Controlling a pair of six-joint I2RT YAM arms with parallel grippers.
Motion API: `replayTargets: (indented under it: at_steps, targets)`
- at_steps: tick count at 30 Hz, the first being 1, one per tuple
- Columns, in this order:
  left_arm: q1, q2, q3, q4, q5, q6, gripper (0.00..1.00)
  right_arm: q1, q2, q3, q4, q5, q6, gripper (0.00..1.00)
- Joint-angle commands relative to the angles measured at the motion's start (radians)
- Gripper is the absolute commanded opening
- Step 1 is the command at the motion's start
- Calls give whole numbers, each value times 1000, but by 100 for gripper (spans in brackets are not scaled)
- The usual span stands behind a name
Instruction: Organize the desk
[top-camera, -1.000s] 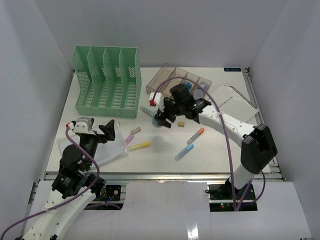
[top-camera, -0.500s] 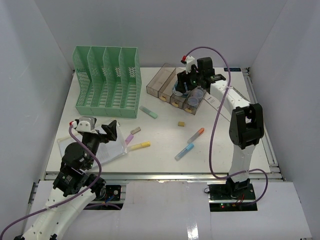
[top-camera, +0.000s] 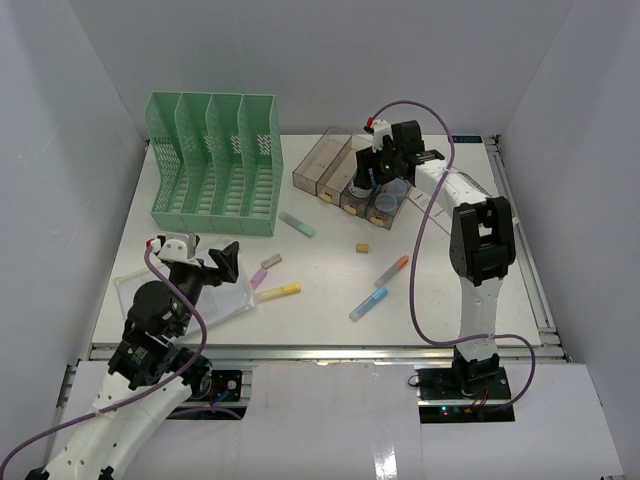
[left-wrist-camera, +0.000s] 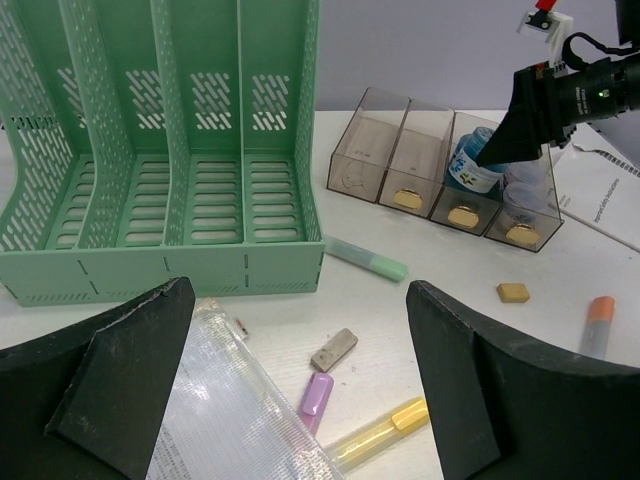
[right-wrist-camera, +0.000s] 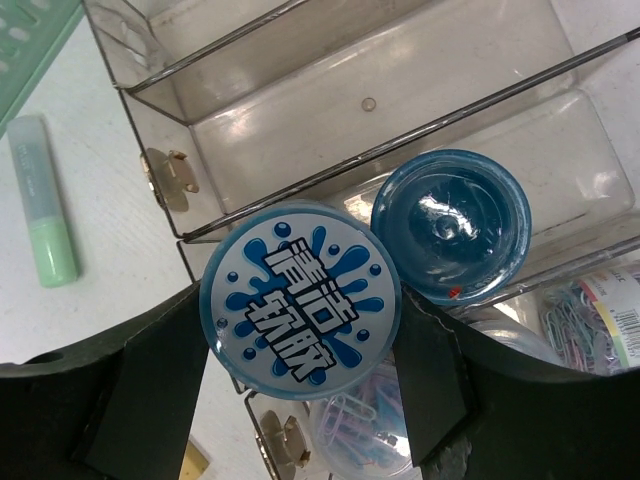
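Note:
The desk (top-camera: 320, 325) is a white tabletop scattered with small stationery. My right gripper (top-camera: 362, 182) hangs over the clear tray (top-camera: 325, 160) at the back, shut on a round blue jar (right-wrist-camera: 300, 300) with a printed lid, one finger on each side. The jar sits above the tray's third compartment, beside a dark blue jar (right-wrist-camera: 450, 225). My left gripper (left-wrist-camera: 300, 290) stands open and empty at the front left, above a clear pouch (left-wrist-camera: 230, 400), a purple marker (left-wrist-camera: 317, 394) and a grey eraser (left-wrist-camera: 334, 349).
A green file rack (top-camera: 215, 165) stands at the back left. On the tabletop lie a green highlighter (top-camera: 297, 224), yellow highlighter (top-camera: 281, 291), tan eraser (top-camera: 364, 246), orange marker (top-camera: 392, 270) and blue marker (top-camera: 368, 303). A tub of paper clips (right-wrist-camera: 370, 420) sits in the tray.
My right arm swung from the middle of the desk back to the clear tray with the blue jar in its grip. The left gripper shifted slightly.

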Motion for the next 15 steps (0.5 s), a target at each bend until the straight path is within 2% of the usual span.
replayTargets:
  at_steps: [1, 3, 6, 11, 15]
  targets:
    - [2, 26, -13, 33, 88, 12, 98, -1, 4, 73, 41, 55, -29, 55]
    - [3, 38, -16, 42, 147, 15, 98, -1, 0, 70, 34, 44, -56, 81]
    - [3, 70, -20, 55, 231, 15, 98, 0, -30, 43, 23, -19, -107, 97]
    - [1, 148, -13, 60, 378, 5, 98, -6, -117, -10, -45, -121, -216, 96]
    - [2, 256, -3, 77, 545, -21, 98, -16, -285, -157, -82, -285, -339, 95]
